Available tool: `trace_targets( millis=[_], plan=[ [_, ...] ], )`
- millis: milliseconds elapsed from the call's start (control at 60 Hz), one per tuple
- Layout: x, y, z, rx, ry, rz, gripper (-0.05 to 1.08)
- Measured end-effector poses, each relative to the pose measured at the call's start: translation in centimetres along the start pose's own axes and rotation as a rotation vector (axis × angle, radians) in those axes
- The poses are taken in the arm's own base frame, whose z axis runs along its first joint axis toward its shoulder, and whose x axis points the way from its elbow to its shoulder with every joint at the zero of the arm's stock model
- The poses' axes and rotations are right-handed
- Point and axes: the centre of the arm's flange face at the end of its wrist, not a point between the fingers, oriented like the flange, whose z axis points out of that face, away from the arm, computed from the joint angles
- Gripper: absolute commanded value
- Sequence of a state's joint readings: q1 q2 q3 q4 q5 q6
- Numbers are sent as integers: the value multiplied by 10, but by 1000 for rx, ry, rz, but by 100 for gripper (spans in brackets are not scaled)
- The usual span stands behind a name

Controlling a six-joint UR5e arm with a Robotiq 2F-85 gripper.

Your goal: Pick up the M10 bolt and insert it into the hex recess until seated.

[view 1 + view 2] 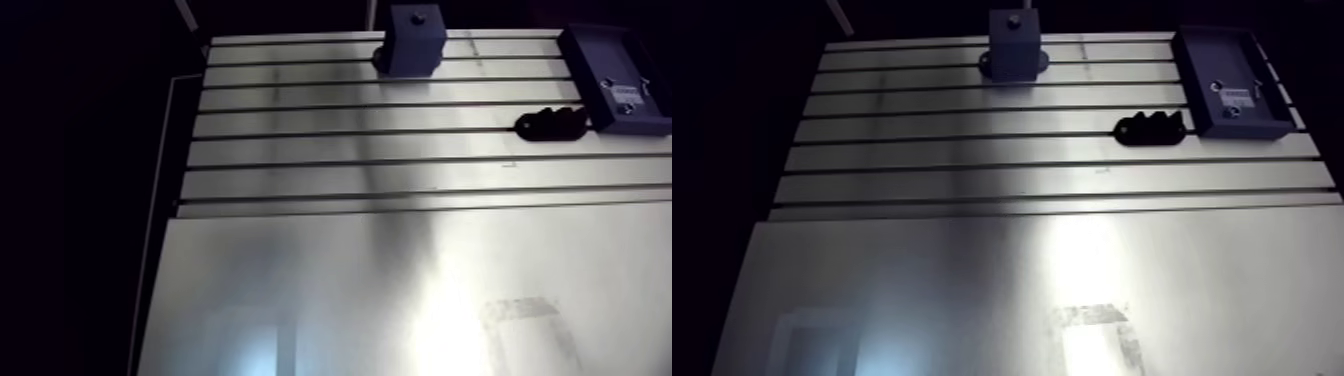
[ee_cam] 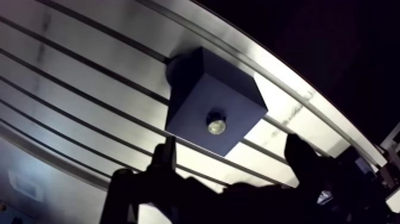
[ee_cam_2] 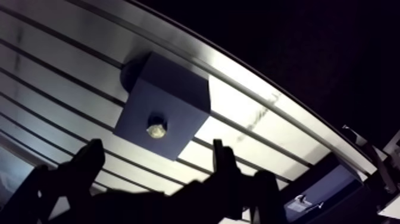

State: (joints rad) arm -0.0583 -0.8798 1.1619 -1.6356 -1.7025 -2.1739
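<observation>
Sitting head-up, axis vertical, silvery hex-headed M10 bolt [image 2: 216, 126] in dark blue square block [image 2: 193, 98]; black gripper [image 2: 232, 146], fingers apart, empty.

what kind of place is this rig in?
Probably a robot assembly test bench: a slotted aluminium table, a fixture block with a bolt in its top, and a dark tray.
</observation>
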Motion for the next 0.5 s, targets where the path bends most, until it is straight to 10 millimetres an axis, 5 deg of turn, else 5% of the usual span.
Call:
trace_targets(
  millis=[267, 500],
  plan=[
    [-7, -3, -12, -1, 19, 129, 16],
    [-18, -8, -3, 14, 7, 364, 28]
  ],
)
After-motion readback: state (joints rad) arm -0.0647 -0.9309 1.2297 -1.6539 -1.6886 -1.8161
